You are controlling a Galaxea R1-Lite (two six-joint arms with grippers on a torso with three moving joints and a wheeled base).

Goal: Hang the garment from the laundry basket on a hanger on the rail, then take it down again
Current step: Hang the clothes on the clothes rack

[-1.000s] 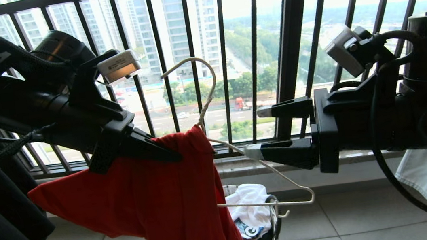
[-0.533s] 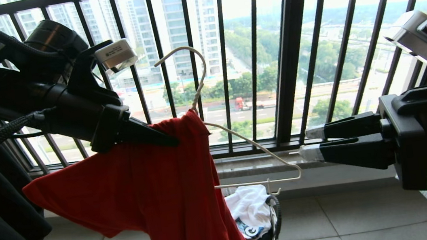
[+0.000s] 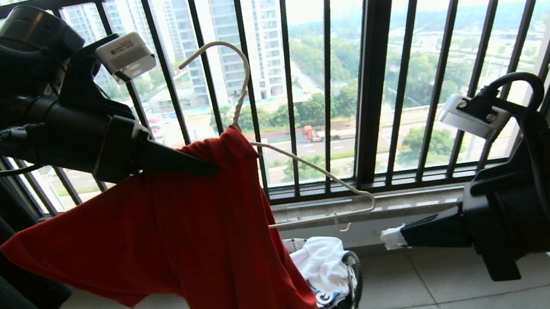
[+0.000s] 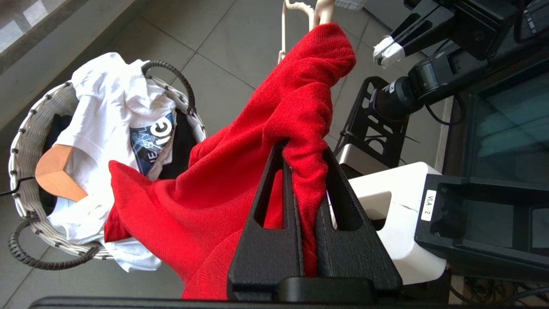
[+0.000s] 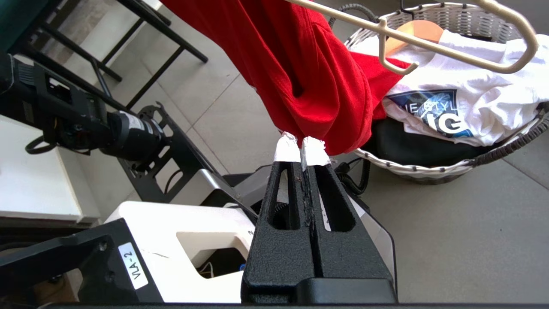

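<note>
white sticker (image 5: pixel 132 266): "VLA-2" | white T-shirt (image 5: pixel 446 116): "IG"

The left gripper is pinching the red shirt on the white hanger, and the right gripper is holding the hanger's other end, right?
Not quite. The right gripper is shut on nothing, away from the hanger; the right wrist view shows it. The left gripper does pinch the red shirt.

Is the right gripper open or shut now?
Shut. The right gripper has its white-tipped fingers pressed together, holding nothing, below the hanger.
</note>
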